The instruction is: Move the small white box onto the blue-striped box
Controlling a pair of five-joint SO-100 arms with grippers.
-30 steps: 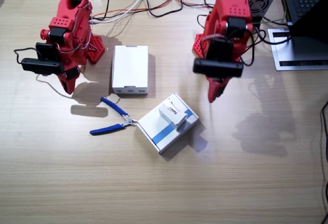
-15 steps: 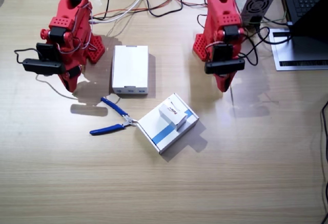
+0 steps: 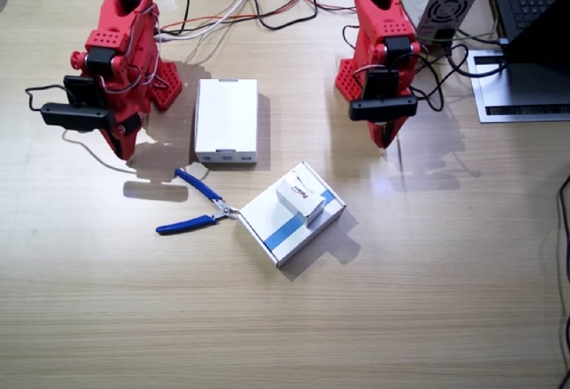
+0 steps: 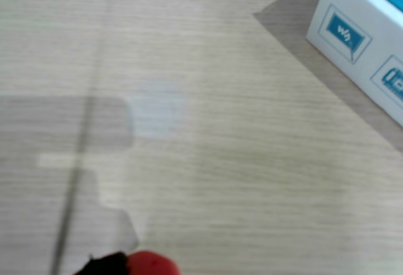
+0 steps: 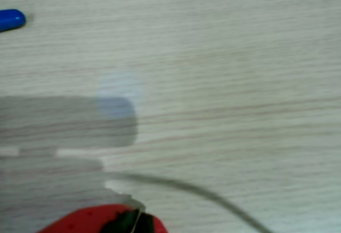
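From my station, working across the fixed view, my right arm [image 3: 111, 64] sits folded near its base, its gripper [image 3: 120, 144] pointing at bare table; I cannot tell whether its fingers are spread or pressed together. Next come the plain white box [image 3: 226, 120] and the blue-handled pliers [image 3: 198, 204], both untouched. Then the blue-striped box [image 3: 294, 214], with the small white box [image 3: 300, 200] resting on its top face, near the striped end. My left arm [image 3: 383, 46] is tucked back, well apart from both boxes, and its gripper [image 3: 385, 135] holds nothing, though the jaw gap is unreadable. I judge the placement done, with nothing left but parking.
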